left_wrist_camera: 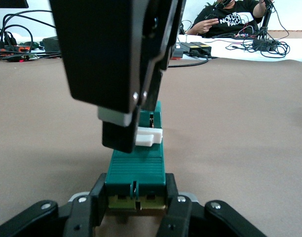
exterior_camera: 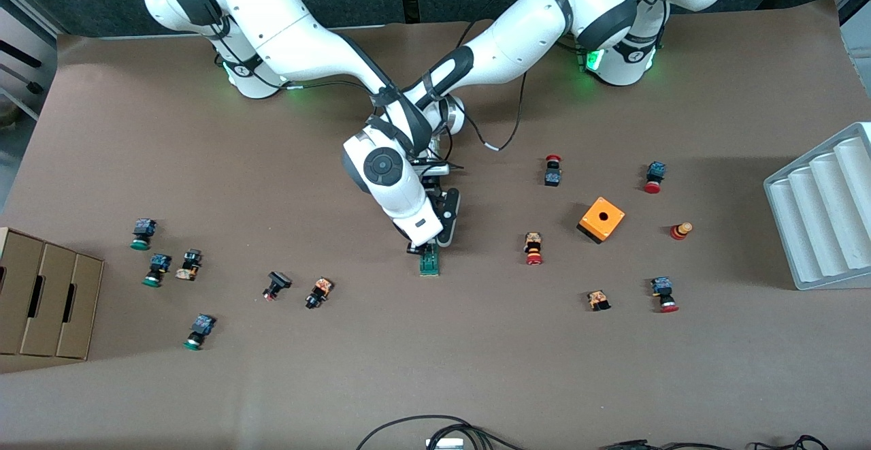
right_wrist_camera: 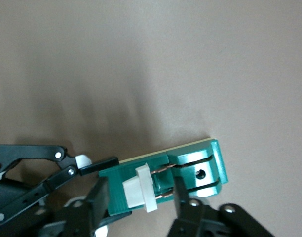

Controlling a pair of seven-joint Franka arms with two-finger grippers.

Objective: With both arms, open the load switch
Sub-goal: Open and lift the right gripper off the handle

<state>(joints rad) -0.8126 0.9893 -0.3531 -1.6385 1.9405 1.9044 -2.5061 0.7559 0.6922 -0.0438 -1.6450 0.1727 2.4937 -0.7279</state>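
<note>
The load switch [exterior_camera: 429,260] lies at the middle of the brown surface [exterior_camera: 435,368], the orange box [exterior_camera: 601,219] at its two o'clock. The left gripper [left_wrist_camera: 136,205] is clenched on one end so it can't slide. The right gripper [right_wrist_camera: 141,200] sits loose around the white sliding piece [right_wrist_camera: 139,188]. Little buttons lie scattered about.

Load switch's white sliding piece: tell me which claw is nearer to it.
Right. The right claw straddles the white sliding piece, fingers open either side. The left claw grips the load switch by its end farther from the front camera.
</note>
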